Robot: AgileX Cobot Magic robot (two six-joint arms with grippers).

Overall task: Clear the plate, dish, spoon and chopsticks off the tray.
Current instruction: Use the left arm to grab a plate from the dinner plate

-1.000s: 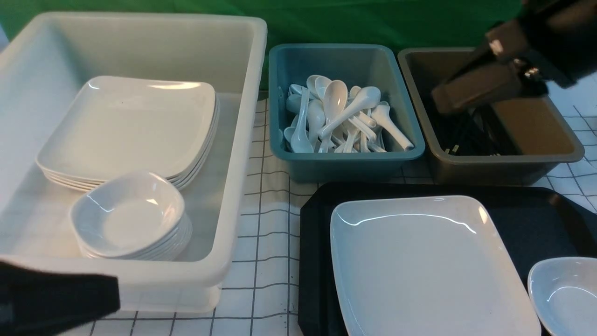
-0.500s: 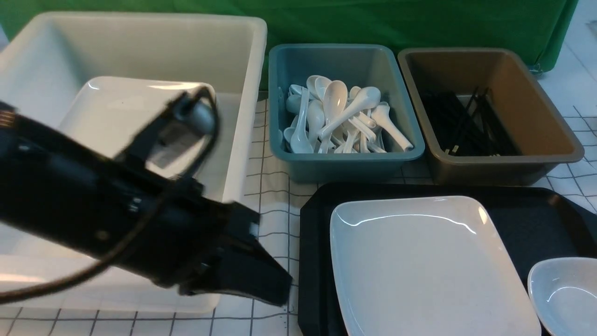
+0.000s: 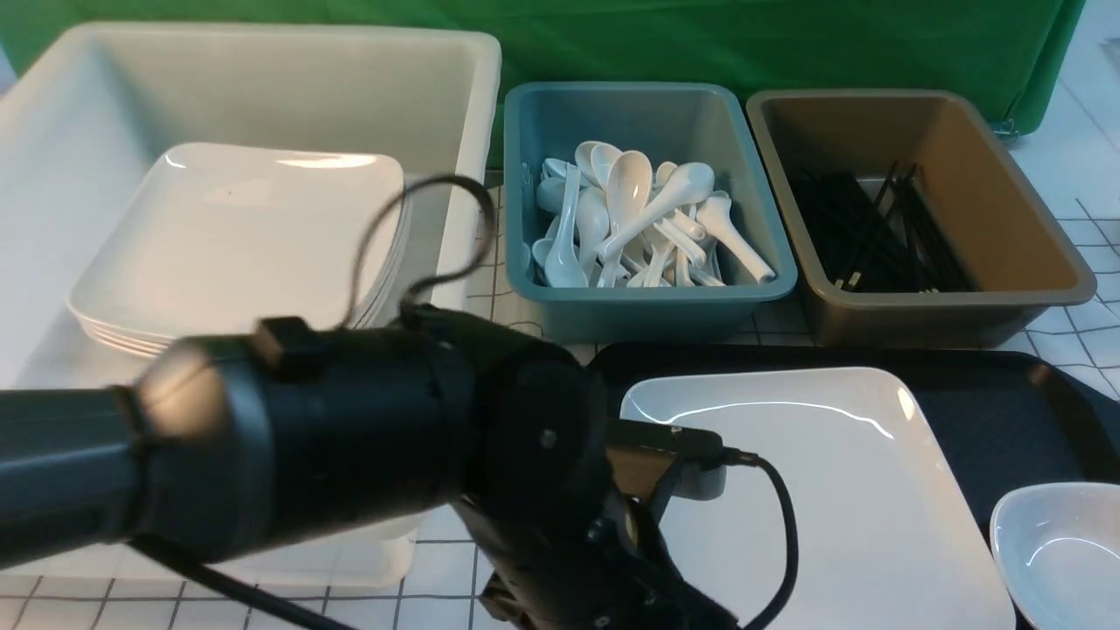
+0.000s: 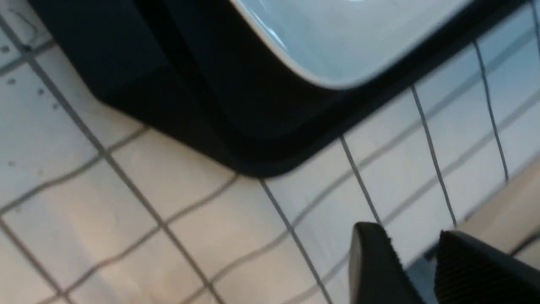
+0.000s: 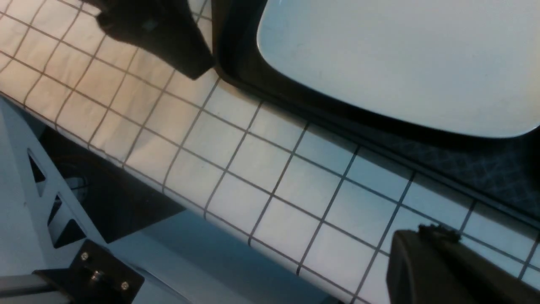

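A: Started wide. Found the table point(image 3: 1072, 337) crowded, with the big white bin point(image 3: 262, 35) at the left, loaded with a stack of plates point(image 3: 236, 227). Much done?

B: Judged about half. Moved on to the tray point(image 3: 989, 411), near right: carried the plate point(image 3: 822, 490) flat across most of it and the dish point(image 3: 1059, 551) toward its near right, just beside the plate.

A: And behind it, the teal bin point(image 3: 630, 114) and brown bin point(image 3: 875, 131)?

B: Heaped with white spoons point(image 3: 630, 219) and black sticks point(image 3: 875, 236). Spotted no spoon and no chopsticks anywhere on the tray, so probably dropped in there already. Couldn't pick out which.

A: Left arm point(image 3: 350, 437)?

B: Hung low across the tray's left edge. Caught the left jaws from the wrist: over the table, just off the tray's near left corner, parted by a narrow gap, nothing between. Glimpsed the right jaws only in part; couldn't tell whether apart or together.

A: Left to clear, then?

B: Plate and dish. Looked like the plate first, given that arm's spot.
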